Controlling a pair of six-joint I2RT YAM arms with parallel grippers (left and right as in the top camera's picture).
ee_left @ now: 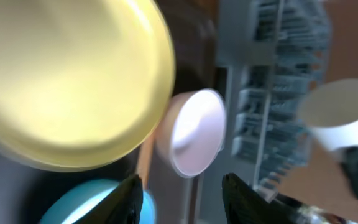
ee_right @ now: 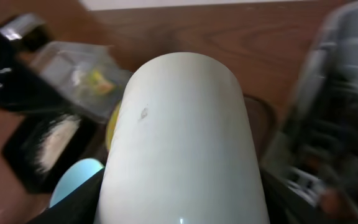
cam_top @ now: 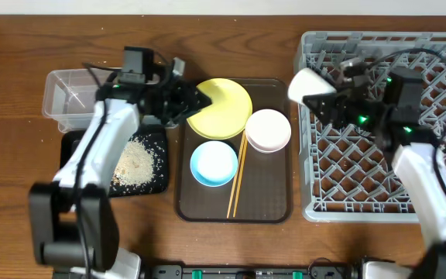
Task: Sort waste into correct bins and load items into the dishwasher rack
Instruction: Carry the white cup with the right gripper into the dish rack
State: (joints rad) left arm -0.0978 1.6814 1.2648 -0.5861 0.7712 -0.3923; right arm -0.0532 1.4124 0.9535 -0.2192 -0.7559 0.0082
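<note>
My right gripper (cam_top: 320,102) is shut on the small white cup (cam_top: 307,84), held on its side over the left edge of the grey dishwasher rack (cam_top: 385,201); the cup fills the right wrist view (ee_right: 182,143). My left gripper (cam_top: 200,99) is open and empty at the left rim of the yellow plate (cam_top: 221,108). The plate, pinkish-white bowl (cam_top: 268,130), light blue bowl (cam_top: 213,163) and chopsticks (cam_top: 237,174) lie on the brown tray (cam_top: 273,205). The black tray (cam_top: 153,182) holds rice grains (cam_top: 134,161). The clear tub (cam_top: 64,97) holds the wrapper (ee_right: 95,79).
The brown serving tray sits between the bins on the left and the rack on the right. The clear tub stands just behind the black tray. Bare wooden table (cam_top: 14,155) shows at the far left and along the back.
</note>
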